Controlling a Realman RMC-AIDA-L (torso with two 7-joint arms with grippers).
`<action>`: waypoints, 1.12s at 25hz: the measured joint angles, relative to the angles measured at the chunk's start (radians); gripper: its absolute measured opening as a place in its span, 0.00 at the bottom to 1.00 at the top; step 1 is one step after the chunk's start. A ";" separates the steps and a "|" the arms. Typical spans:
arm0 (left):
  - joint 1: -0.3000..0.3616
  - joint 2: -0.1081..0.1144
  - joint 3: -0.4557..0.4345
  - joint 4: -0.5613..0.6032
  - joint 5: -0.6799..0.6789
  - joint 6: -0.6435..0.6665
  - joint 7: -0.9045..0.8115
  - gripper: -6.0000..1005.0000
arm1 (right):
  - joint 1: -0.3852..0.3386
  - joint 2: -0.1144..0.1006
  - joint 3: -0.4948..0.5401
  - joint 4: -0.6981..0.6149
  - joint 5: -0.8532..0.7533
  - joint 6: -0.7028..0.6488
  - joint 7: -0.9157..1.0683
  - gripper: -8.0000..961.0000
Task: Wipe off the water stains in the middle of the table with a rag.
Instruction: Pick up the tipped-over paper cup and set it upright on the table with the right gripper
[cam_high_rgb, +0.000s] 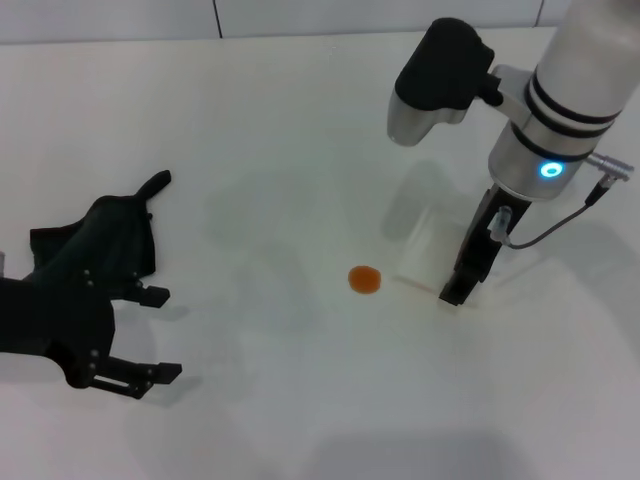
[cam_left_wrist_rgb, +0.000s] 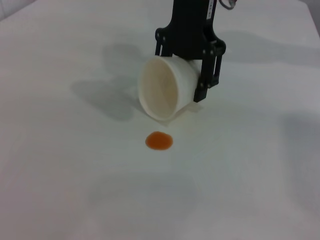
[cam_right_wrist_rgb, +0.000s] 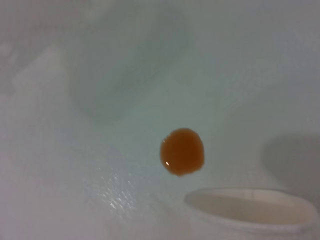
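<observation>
The water stain (cam_high_rgb: 365, 279) is a small round orange-brown spot in the middle of the white table (cam_high_rgb: 250, 120); it also shows in the left wrist view (cam_left_wrist_rgb: 159, 140) and the right wrist view (cam_right_wrist_rgb: 182, 151). The black rag (cam_high_rgb: 100, 238) lies at the left, its pointed tail toward the far side. My left gripper (cam_high_rgb: 155, 335) hovers just in front of the rag, open and empty. My right gripper (cam_high_rgb: 447, 275) is closing on a tilted translucent cup (cam_high_rgb: 425, 250), whose mouth faces the stain (cam_left_wrist_rgb: 160, 92).
The cup's rim (cam_right_wrist_rgb: 250, 207) sits a short way from the stain. The right arm's white and black body (cam_high_rgb: 560, 90) hangs over the table's far right. Bare tabletop lies between the rag and the stain.
</observation>
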 joint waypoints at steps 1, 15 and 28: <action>0.002 0.000 -0.002 0.000 0.000 0.001 0.001 0.88 | -0.020 -0.004 0.004 -0.035 0.007 -0.006 0.000 0.73; 0.018 0.006 -0.004 0.000 -0.037 0.010 0.019 0.88 | -0.487 -0.009 0.327 -0.221 0.474 0.079 -0.588 0.62; 0.012 0.004 0.000 0.000 -0.038 0.009 0.022 0.88 | -0.539 -0.007 0.355 0.398 1.153 0.140 -1.570 0.60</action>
